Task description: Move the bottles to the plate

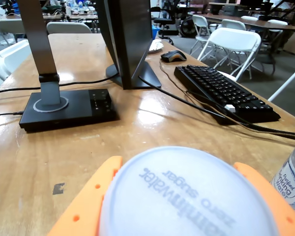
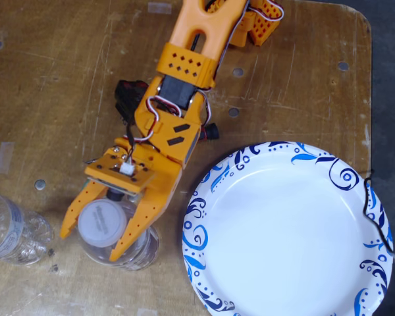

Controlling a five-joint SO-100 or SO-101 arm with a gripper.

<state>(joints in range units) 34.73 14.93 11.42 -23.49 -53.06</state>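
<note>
The plate (image 2: 286, 230) lies flat at the lower right of the fixed view, bare of any load, its patterned rim just right of the gripped bottle. It is paper and probably shifts if nudged.

The arm (image 2: 197, 52) reaches down from the top of the fixed view toward the lower left, wrist bent so the gripper points level along the table.

The gripper (image 2: 99, 245) straddles the upright bottle (image 2: 102, 224). Both orange fingers (image 2: 141, 220) flank the neck region just below the white cap. In the wrist view the cap (image 1: 187, 196) fills the gap between the fingers (image 1: 86, 206). The jaws appear closed on the bottle, though contact on the left side cannot be confirmed.

A second bottle (image 2: 13, 230) lies at the left edge of the fixed view, well apart from the plate; its label shows at the right edge of the wrist view (image 1: 291, 182).

Handling judgement: both bottles are thin clear ribbed plastic, light if empty, and the fill level cannot be read. The wall likely flexes under clamping and is ribbed. The stiffest hold is at the neck or cap, where the ribs give purchase. A grip on the mid-body risks slip or crushing.
</note>
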